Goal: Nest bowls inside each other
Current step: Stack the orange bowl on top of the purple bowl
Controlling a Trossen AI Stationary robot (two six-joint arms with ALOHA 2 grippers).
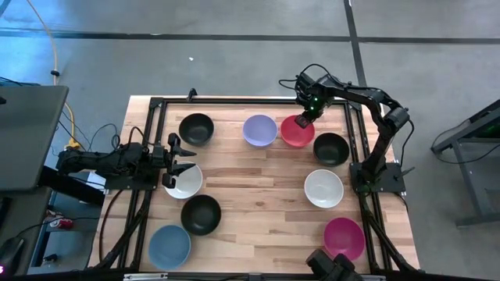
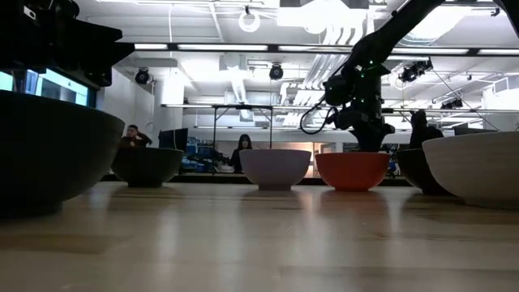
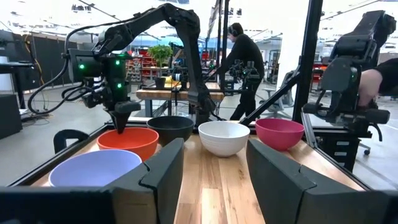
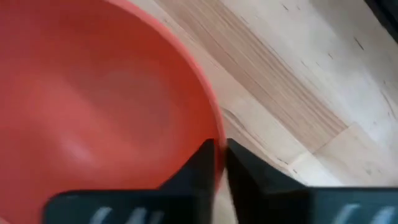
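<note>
Nine bowls stand on their bases on the wooden table. Along the far side are a black bowl (image 1: 196, 129), the lavender bowl (image 1: 259, 130), the red bowl (image 1: 295, 133) and a second black bowl (image 1: 330, 148). A white bowl (image 1: 323, 188) and the magenta bowl (image 1: 344, 238) are on the right. The third black bowl (image 1: 201, 215), the light blue bowl (image 1: 169, 246) and the other white bowl (image 1: 187, 183) are on the left. My right gripper (image 1: 306, 119) is shut on the red bowl's far rim. My left gripper (image 1: 178, 158) is open, above the left white bowl's far edge. My right gripper (image 4: 221, 163) has the red bowl's rim (image 4: 216, 140) on the bowl's far right side, pinched with one finger inside the bowl and one outside. The fingers come from above, pointing down. The bowl stands upright on the table (image 2: 351, 172).
A black frame rail (image 1: 148, 140) runs along the table's left, far and right edges. The lavender bowl sits close to the left of the red one, a black bowl close to its right. Bare wood (image 1: 258, 195) lies mid-table. People stand in the room beyond.
</note>
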